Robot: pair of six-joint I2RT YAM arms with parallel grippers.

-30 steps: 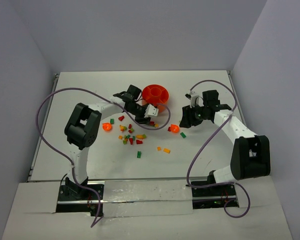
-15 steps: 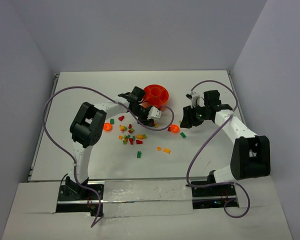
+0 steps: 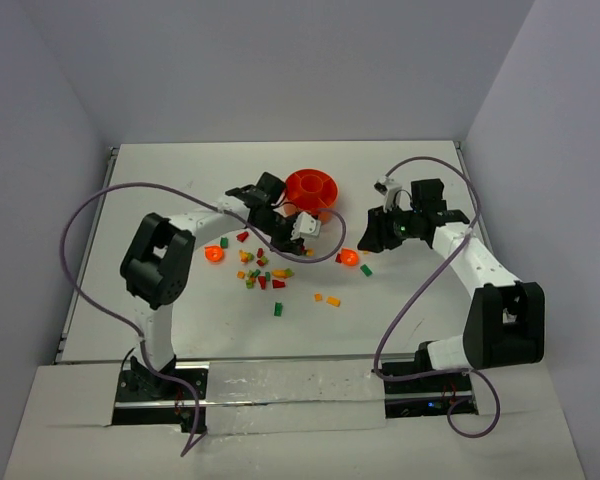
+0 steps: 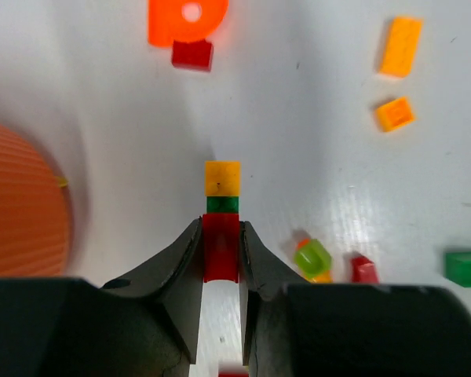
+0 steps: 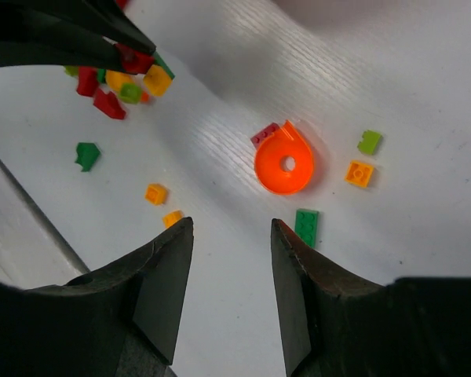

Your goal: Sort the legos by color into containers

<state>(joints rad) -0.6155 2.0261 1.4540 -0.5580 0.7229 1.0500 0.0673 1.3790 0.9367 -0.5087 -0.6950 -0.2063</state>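
Left gripper [image 4: 220, 259] narrowing since a second ago, now clamping red brick [image 4: 220, 245] by its sides | green bit [image 4: 223, 204] and yellow bit [image 4: 222, 177] adjoining it, near bowl [image 4: 20, 196], probably needing separating | right gripper [image 5: 231, 236] hanging apart over orange ring [image 5: 283, 163]

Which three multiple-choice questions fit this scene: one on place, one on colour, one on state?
1. In the left wrist view the orange bowl lies: A at left; B at right; C in the middle.
2. The brick in the left gripper is: A yellow; B red; C blue.
3. The right gripper is: A open, empty; B shut on a green piece; C holding the bowl.
Answers: 1 A, ribbed wall at the left edge. 2 B, red shows in its grip. 3 A, jaws apart, nothing between.
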